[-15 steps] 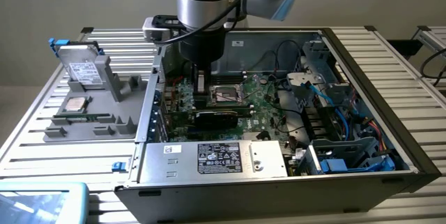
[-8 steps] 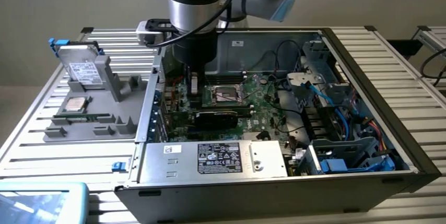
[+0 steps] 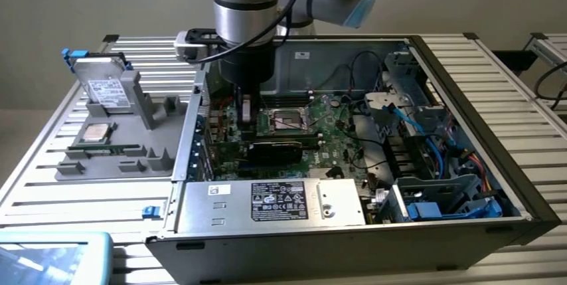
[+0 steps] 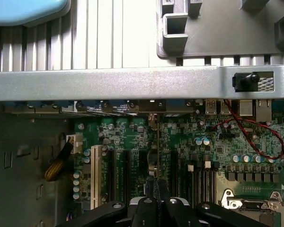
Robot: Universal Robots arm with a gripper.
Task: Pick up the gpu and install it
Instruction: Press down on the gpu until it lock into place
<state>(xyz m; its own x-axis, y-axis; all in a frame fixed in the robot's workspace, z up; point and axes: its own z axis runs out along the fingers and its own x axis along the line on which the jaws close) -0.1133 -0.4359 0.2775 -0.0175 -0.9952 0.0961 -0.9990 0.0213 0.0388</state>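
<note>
gpu [image 4: 158,156] edge-on, upright over the motherboard [image 4: 217,142]; jaws clamped on it; labels unreadable

The open grey computer case [image 3: 496,132] is leaving its top clear for descent. Inside, tangled blue and black cables [image 3: 416,139] are crowding the exterior view's right, while the silver power supply box [image 3: 275,202] is blocking the near side. The slatted metal worktop [image 3: 89,198] is lying open around the grey holder tray [image 3: 133,152].

Matt grey metal case [image 3: 354,248], glossy green motherboard [image 4: 132,137], ribbed metal table [image 3: 80,198]
</note>
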